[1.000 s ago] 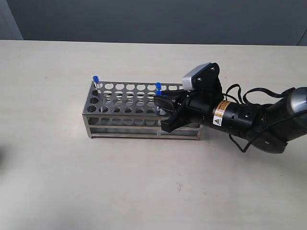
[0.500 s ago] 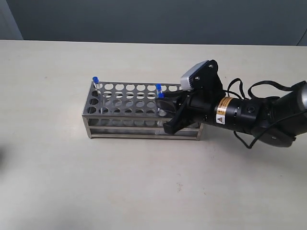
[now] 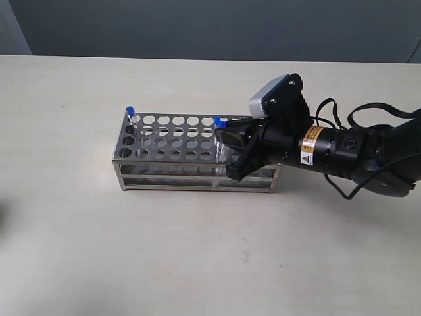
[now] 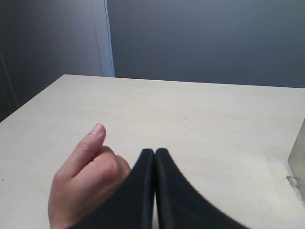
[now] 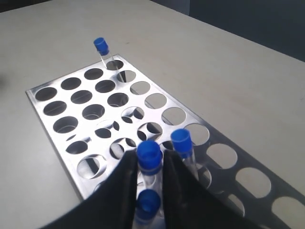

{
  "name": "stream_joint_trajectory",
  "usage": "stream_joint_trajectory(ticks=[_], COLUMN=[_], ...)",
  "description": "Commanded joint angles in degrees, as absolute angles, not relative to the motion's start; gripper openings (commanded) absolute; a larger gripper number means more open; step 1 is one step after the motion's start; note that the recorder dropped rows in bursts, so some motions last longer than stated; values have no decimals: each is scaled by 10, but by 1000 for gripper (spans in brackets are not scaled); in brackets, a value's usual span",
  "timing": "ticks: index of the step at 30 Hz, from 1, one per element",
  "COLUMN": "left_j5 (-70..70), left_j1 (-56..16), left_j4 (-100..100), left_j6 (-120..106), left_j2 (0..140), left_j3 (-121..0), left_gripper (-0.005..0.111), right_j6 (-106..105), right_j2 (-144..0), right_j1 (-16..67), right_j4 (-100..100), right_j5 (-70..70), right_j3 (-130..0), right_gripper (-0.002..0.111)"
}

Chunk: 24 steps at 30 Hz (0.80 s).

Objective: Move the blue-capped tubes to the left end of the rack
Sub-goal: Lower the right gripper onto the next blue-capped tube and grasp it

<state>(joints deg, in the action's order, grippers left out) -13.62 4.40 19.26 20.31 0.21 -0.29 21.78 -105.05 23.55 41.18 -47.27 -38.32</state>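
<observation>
The steel rack (image 3: 172,139) stands on the table, its long side across the exterior view. One blue-capped tube (image 3: 131,110) leans in the far left corner hole (image 5: 100,46). My right gripper (image 3: 225,141) reaches over the rack's right part. Its black fingers (image 5: 127,177) press both sides of a second blue-capped tube (image 5: 148,155), so the gripper (image 5: 150,160) is shut on it. A third tube (image 5: 181,141) stands just beside the fingers. A fourth cap (image 5: 147,203) shows lower between them. My left gripper (image 4: 155,151) is shut with nothing in it, away from the rack.
A person's bare hand (image 4: 83,176) rests on the table right beside the left gripper. A corner of the rack (image 4: 298,164) shows at the edge of the left wrist view. The table's far edge meets a dark wall (image 3: 210,26).
The right gripper has shifted slightly right and up over the rack. Of the two blue caps seen by its fingers a second ago, both still show, overlapping, in the exterior view now.
</observation>
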Motion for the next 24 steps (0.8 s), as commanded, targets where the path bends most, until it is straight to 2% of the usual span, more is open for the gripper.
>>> stream_joint_trajectory(ticks=[1,24], left_j5=[-137,-137], left_j1=[39,39], left_j4=[191,191], left_j6=[204,204], left_j2=[0,0], left_j3=[-1,-1], left_gripper=[0,0], right_j6=[222,228], right_j2=[-1055,-1055], right_j1=[235,235], right_j4=[426,418], right_j5=[-495,-517], right_j3=[-384,-386], right_gripper=[-1,-1])
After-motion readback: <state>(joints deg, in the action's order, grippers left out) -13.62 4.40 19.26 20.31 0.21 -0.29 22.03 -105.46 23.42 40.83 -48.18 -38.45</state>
